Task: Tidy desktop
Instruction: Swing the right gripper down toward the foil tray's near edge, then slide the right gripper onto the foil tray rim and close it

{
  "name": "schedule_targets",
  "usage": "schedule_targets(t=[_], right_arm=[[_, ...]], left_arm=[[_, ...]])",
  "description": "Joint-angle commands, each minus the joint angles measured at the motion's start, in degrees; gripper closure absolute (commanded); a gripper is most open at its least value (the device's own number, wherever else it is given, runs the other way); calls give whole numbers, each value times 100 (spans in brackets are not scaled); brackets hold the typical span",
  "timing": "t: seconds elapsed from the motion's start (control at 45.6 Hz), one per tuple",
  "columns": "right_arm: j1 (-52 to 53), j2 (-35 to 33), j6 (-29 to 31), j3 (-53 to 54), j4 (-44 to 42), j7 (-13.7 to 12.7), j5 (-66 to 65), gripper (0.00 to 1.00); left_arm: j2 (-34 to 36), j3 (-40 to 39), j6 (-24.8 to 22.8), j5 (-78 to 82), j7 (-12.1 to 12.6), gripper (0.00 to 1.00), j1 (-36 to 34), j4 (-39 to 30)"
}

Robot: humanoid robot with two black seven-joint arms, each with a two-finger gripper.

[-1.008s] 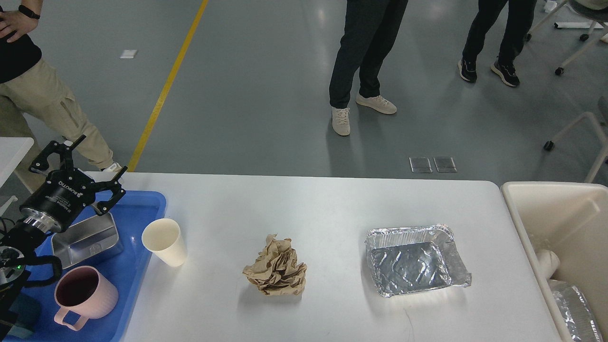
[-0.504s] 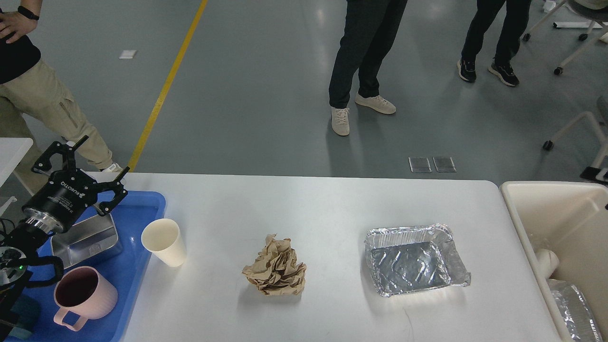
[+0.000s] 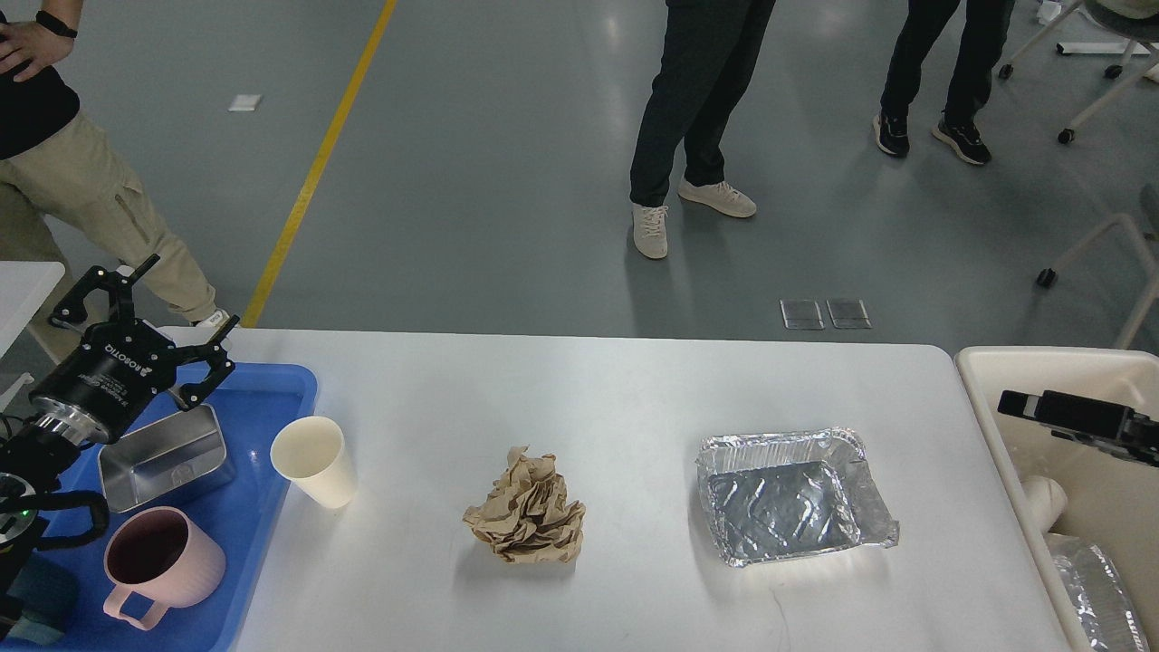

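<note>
Far left: robot's left gripper (image 3: 145, 312) hangs above the back corner of the blue tray (image 3: 263, 489), claw spread wide, nothing in it. Under it, in the tray, a steel rectangular pan (image 3: 163, 457); nearer the front a pink mug (image 3: 158, 566) w/ handle toward the front edge. The tray sits on the left end of the desktop (image 3: 598, 398), which spans nearly the whole width of the view.

Just right of the tray, on the white top: a cream paper cup (image 3: 315, 460), upright, tilted look from above, apart from the tray rim or barely beside it, can't tell. Mid-table: a crumpled ball of brown paper (image 3: 527, 509). Further right, well apart: a foil tray (image 3: 790, 496), dented, empty, rim bent out at the right side.

Right end: beige bin (image 3: 996, 380) beside the table edge, w/ a white cup-like item and foil inside. Right gripper (image 3: 1019, 403) pokes in over the bin from the right edge; dark, seen side-on, can't tell if its claw is apart or closed.

Behind the table: ppl standing on grey floor.
</note>
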Motion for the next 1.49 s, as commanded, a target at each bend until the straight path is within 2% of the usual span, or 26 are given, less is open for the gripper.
schedule_targets(t=[0.0,0.088,0.285,0.723,1.03,1.468], right_arm=[[23,483,15,-210,-403,204,-554,0],[41,879,15,-395,-614,283,-765,0],[59,1468,15,-624,-1097,283,-844,0],[76,2637,15,-624,-2029,301,-835,0],[68,2796,-11,-633,-2240,582,-853,0],[32,3050,-29,-641,-2846,600,-827,0]], left_arm=[[1,-34,-46,18,-3,3,29,-1],[80,-78,-107,18,-11,3,64,-1],[194,-175,-371,9,-20,3,169,8],[247,-474,-599,18,-20,3,513,-1],[282,-641,-731,18,-20,3,715,-1],[291,-694,-802,9,-20,3,803,-1]])
